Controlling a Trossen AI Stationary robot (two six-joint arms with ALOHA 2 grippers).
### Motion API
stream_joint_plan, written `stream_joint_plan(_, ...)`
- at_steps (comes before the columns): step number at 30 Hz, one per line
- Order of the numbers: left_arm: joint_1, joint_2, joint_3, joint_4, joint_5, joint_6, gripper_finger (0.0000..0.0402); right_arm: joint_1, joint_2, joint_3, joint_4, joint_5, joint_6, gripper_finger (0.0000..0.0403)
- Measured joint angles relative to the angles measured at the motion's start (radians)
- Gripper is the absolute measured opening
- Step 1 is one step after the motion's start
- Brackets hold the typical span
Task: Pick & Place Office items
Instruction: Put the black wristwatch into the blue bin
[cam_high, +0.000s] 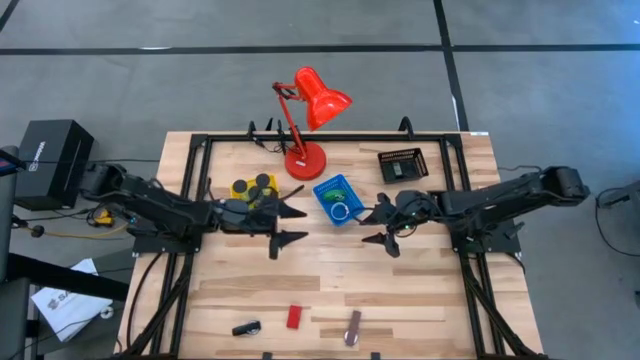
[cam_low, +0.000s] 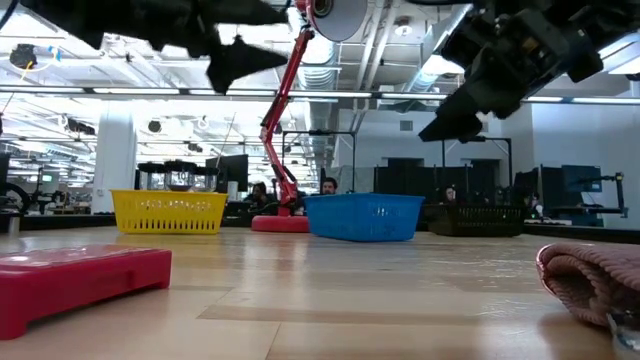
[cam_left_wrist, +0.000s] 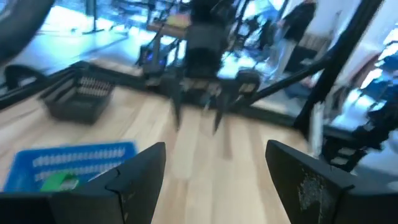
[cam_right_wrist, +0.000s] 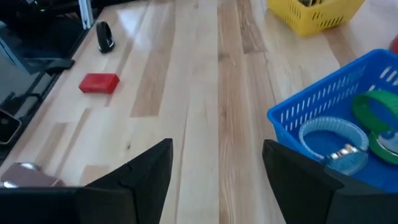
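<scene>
Both sets of jaws stand spread and empty above the middle of the pale wooden plank surface (cam_high: 330, 270). The left gripper (cam_high: 290, 226) points toward the right edge and the right gripper (cam_high: 377, 224) faces it, just beside the blue mesh tray (cam_high: 337, 198).

The loose pieces lie well apart from both, along the near edge: a small black clip-like piece (cam_high: 246, 327), a flat red rectangular block (cam_high: 294, 316) with its long axis running from near edge to far edge, and a brown-silver bar (cam_high: 353, 327) lying likewise. The right wrist view looks toward the red block, but the left arm seems the better placed; it would have to swing to the near edge and descend.
</scene>
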Motion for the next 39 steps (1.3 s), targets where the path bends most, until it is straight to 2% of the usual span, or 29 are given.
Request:
stream_joint_plan(4,-0.034,0.065,0.061,0.009,0.025,0.038,0.0273,0.0,0.071,0.0,0.064,0.0,0.0,0.024)
stream_joint_plan(9,-0.093,0.13,0.165,-0.014,0.027,0.183,0.0273,-0.001,0.14,0.0,0.111,0.0,-0.008,0.024)
stream_joint_plan(12,-0.129,0.14,0.229,-0.136,0.002,0.203,0.0273,-0.001,0.152,0.002,0.113,0.0,-0.027,0.024)
stream_joint_plan(15,-0.161,0.139,0.299,-0.308,-0.075,0.156,0.0273,-0.001,0.148,0.018,0.137,-0.045,-0.034,0.024)
stream_joint_plan(20,-0.199,0.139,0.37,-0.509,-0.109,0.039,0.0273,0.0,0.139,0.031,0.235,-0.285,-0.084,0.024)
stream_joint_plan(22,-0.216,0.138,0.377,-0.548,-0.113,-0.015,0.0273,0.0,0.139,0.032,0.265,-0.344,-0.109,0.024)
stream_joint_plan(30,-0.312,0.139,0.377,-0.604,-0.115,-0.134,0.0273,-0.008,0.143,0.032,0.269,-0.339,-0.187,0.024)
stream_joint_plan(39,-0.356,0.139,0.377,-0.622,-0.116,-0.139,0.0273,-0.006,0.143,0.032,0.275,-0.338,-0.19,0.024)
